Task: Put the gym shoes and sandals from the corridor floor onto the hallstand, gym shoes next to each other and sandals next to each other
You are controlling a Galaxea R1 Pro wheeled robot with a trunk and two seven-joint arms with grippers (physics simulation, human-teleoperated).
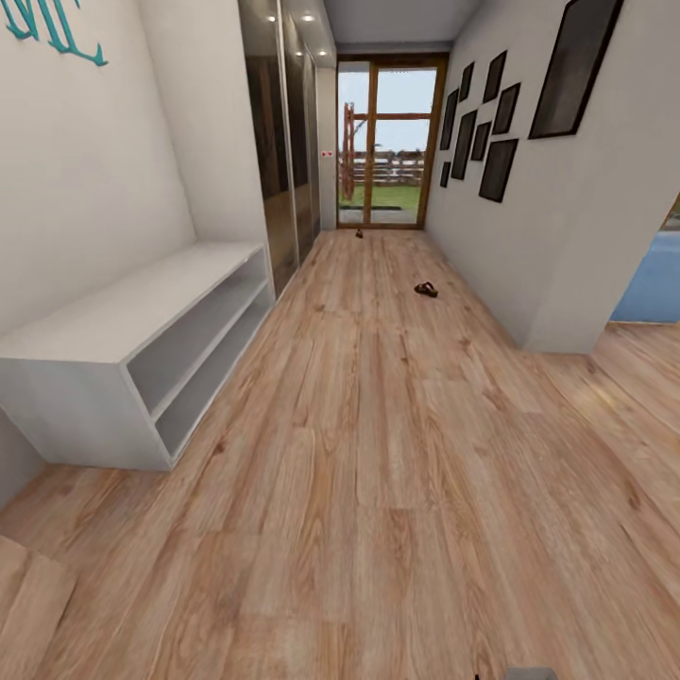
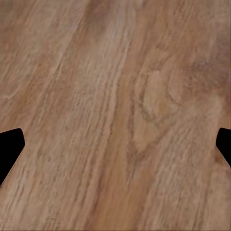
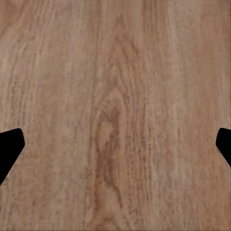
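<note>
Wood-plank corridor floor [image 1: 378, 453] runs to a glass door [image 1: 389, 142]; one sandal [image 1: 426, 290] lies well short of it (another speck nearer). Both grippers [image 2: 115, 144] [image 3: 115, 144] spread wide, empty.

The corridor runs toward a wood-framed glass door [image 1: 391, 142] at its far end; daylight, grass and a fence show through the panes. Left of the door, a mirrored wardrobe [image 1: 283, 142] lines the wall, with recessed ceiling spots [image 1: 307, 17] reflected in its panels. Right of the door, the white wall [image 1: 538, 217] carries a cluster of dark picture frames [image 1: 482, 118]. Well nearer than the door, on the left, teal lettering [image 1: 52, 24] marks the plain wall. An opening in the right wall shows blue [image 1: 652, 279] beyond.
</note>
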